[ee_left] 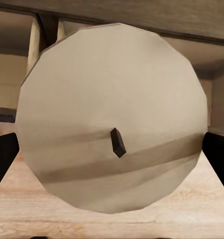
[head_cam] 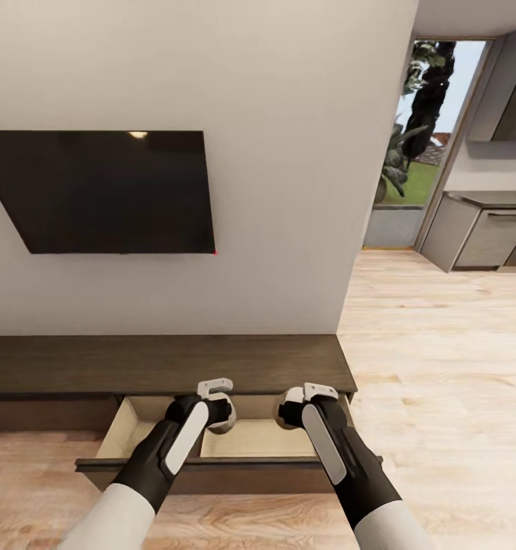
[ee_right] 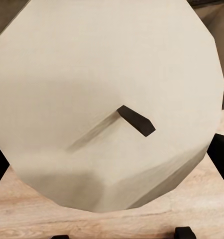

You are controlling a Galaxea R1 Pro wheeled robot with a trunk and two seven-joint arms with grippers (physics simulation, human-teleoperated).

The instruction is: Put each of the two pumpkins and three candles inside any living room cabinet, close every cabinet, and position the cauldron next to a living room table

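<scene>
Status: cabinet [head_cam: 166, 365], the long dark unit under the wall TV [head_cam: 97, 191], has one drawer [head_cam: 258, 439] pulled open at its right end; pale interior visible and, as far as seen past the arms, bare. Both arms are extended over this drawer. Left gripper [head_cam: 221, 412] sits above the drawer's mid section, right gripper [head_cam: 294, 405] near its right-hand back corner, both pointing down and inward toward the cabinet body. Left wrist view: a pale round-faced cylinder with a short dark wick, taken to be a candle [ee_left: 112, 119], fills the space betw. the dark fingers [ee_left: 3, 159] at either side, so left claw is judged clenched on it. Right wrist view: second candle [ee_right: 109, 99], same look, wick up, dark fingers [ee_right: 222, 154] flanking it; right claw likewise judged to be grasping. Neither candle released into the drawer yet. Assessment: early-to-mid stage. Two candles at point of deposit; third candle, both pumpkins and cauldron not accounted for here, so presumably still o/s. Drawer must also be shut after loading. Kitchen units [head_cam: 479, 237] visible beyond the wall's end, n/a to task.
</scene>
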